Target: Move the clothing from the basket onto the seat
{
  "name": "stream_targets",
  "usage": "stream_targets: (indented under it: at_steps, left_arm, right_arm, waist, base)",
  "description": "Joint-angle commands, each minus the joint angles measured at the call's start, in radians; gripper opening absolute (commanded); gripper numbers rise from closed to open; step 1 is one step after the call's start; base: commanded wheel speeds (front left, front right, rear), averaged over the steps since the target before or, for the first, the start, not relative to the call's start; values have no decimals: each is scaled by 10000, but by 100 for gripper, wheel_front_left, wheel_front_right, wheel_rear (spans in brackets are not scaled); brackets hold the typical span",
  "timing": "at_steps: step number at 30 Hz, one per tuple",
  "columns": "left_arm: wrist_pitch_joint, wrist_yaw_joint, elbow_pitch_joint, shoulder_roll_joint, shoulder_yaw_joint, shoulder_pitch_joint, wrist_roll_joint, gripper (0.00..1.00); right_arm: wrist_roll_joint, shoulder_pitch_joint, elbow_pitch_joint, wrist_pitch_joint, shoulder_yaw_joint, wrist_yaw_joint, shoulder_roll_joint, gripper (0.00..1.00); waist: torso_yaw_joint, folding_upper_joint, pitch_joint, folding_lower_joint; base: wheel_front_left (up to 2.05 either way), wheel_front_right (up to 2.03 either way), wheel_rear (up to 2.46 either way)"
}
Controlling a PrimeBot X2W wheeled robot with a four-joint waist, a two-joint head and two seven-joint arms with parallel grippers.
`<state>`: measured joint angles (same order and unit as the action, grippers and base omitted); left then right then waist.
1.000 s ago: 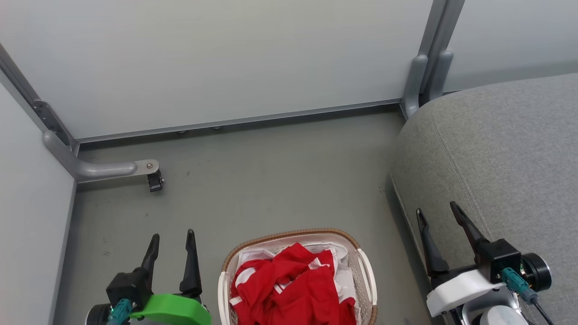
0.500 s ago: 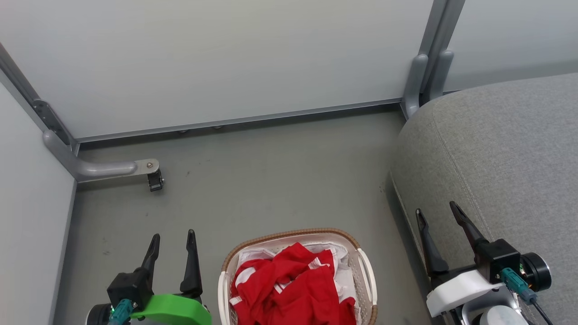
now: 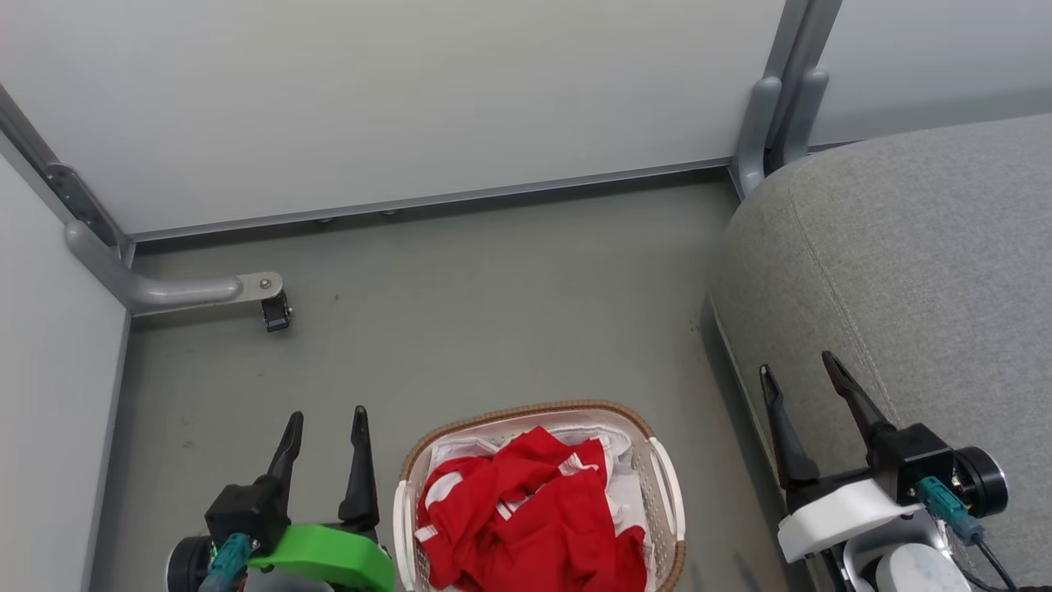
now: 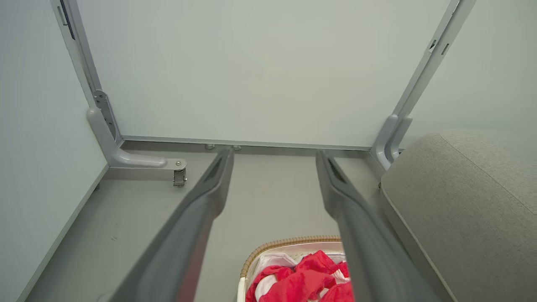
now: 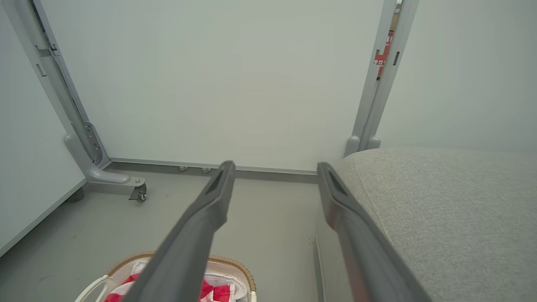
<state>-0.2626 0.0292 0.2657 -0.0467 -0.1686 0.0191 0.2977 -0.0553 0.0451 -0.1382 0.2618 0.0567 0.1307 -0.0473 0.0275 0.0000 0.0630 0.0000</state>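
Clothing (image 3: 526, 518) in basket (image 3: 649, 493) lies between both arms' jaws.

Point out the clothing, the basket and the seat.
clothing (image 3: 526, 514): head view, on the red fabric heaped in the middle.
basket (image 3: 526, 408): head view, on the far brown woven rim.
seat (image 3: 920, 263): head view, on the bare grey cushion top.

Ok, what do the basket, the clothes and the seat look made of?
The basket looks like matte cream plastic, by its perforated wall, with a brown woven rim, perhaps rattan. The clothing seems soft red fabric with white trim; it lies crumpled. The seat looks like grey woven upholstery, with visible weave and a stitched seam.
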Motion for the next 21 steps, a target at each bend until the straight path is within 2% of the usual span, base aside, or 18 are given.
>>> stream_targets:
  at_steps: [1,5,11,17,21]
  left_arm:
    - [-33,85,14,-63,-100,318,-145,100]
    - [-23,281,273,-63,-452,873,-492,100]
    - [-18,578,1434,-63,-1066,2397,-936,100]
    - [-16,789,3537,-63,-1953,4196,-1383,100]
    - [92,882,5510,-75,-2478,5298,-1665,100]
  right_arm:
    - [-38,154,90,49,-66,0,-57,100]
    - [-46,484,250,49,-212,0,-55,100]
    - [-169,1166,536,49,-641,-1,-52,100]
    - [-299,1988,739,49,-854,-1,-52,100]
    - [-555,2530,862,49,-822,-3,-46,100]
  waist:
    - [-64,0,325,0]
    - [-139,0,1011,0]
    - [-282,0,2399,0]
    - [-605,0,3907,0]
    - [-1081,0,4773,0]
  base:
    - [0,0,0]
    - [0,0,0]
    - [0,0,0]
    - [0,0,0]
    - [0,0,0]
